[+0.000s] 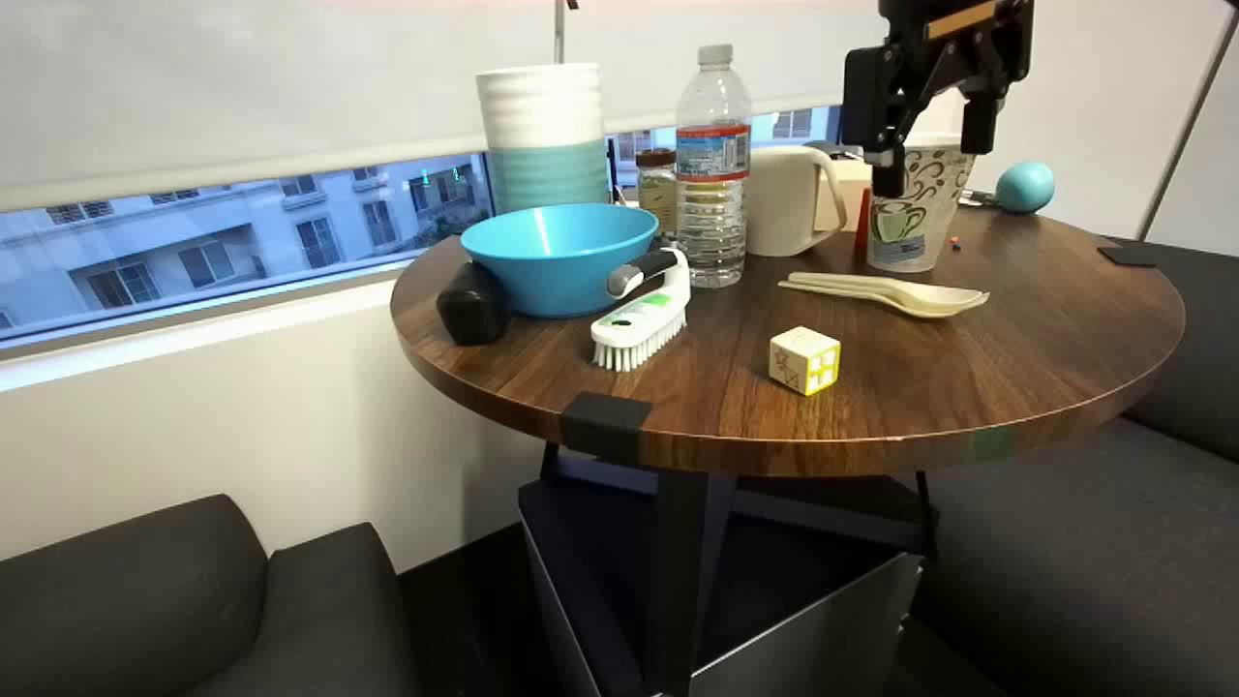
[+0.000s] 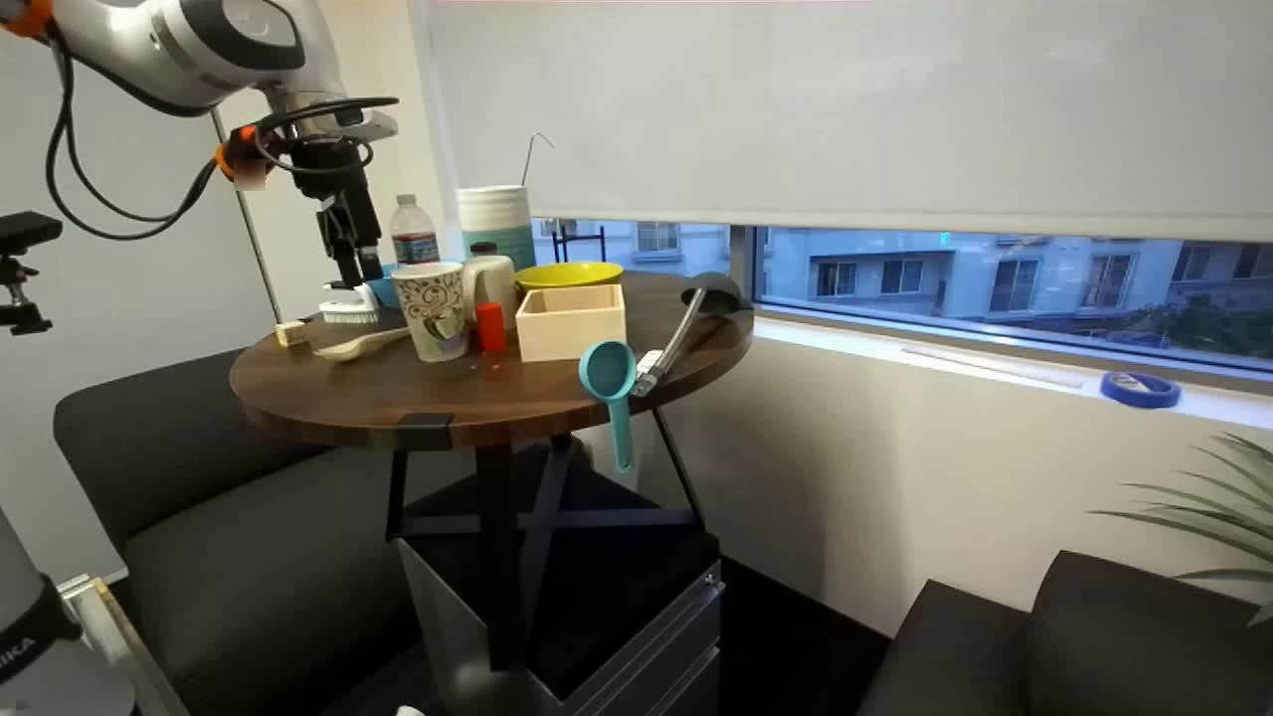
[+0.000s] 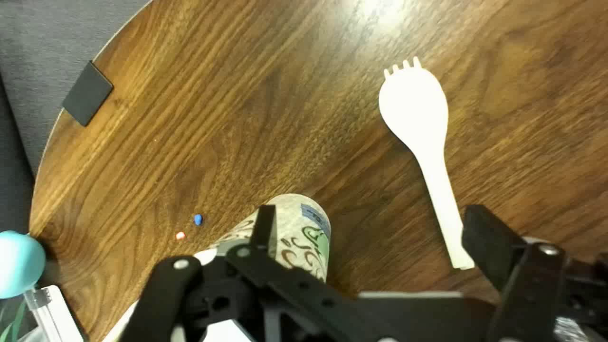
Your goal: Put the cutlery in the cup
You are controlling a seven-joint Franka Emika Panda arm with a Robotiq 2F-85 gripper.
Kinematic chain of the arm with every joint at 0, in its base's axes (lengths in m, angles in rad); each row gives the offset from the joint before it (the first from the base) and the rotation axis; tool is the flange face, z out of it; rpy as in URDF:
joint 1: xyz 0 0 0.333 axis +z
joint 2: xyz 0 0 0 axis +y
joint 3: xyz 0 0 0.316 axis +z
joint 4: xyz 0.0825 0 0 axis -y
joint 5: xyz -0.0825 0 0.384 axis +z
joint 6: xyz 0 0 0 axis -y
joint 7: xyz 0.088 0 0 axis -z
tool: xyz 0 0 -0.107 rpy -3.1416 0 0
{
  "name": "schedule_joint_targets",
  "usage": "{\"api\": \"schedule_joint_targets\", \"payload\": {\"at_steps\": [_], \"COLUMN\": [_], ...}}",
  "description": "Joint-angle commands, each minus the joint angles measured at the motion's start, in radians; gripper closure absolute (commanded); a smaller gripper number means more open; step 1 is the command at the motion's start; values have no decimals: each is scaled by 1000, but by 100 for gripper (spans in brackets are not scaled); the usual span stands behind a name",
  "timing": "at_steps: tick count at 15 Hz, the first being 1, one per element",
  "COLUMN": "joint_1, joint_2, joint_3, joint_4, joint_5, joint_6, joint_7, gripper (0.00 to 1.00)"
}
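The cutlery, a pale cream spork, lies flat on the round table in the wrist view and in both exterior views. The patterned cup stands upright just behind it in the first exterior view and to its right in the second. In the wrist view the cup is partly hidden by a finger. My gripper is open, with nothing between its fingers. It hangs above the table near the cup and spork in both exterior views. One finger overlaps the spork's handle end in the wrist view.
Beside the cup stand a white mug, a red object and a wooden box. A water bottle, blue bowl, white brush and small block share the table. A teal scoop overhangs the edge.
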State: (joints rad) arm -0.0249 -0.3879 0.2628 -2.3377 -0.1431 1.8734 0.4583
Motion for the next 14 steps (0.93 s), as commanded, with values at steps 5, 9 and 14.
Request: {"api": "schedule_joint_targets", "payload": {"at_steps": [5, 9, 14], "joint_1": [56, 102, 115], "joint_2": [-17, -38, -40], "joint_3": [-43, -69, -72], "joint_4": [-11, -50, -155], "joint_5": [55, 148, 110], "joint_6": [0, 30, 262], "joint_7": [-30, -83, -159], "gripper": [0, 0, 0]}}
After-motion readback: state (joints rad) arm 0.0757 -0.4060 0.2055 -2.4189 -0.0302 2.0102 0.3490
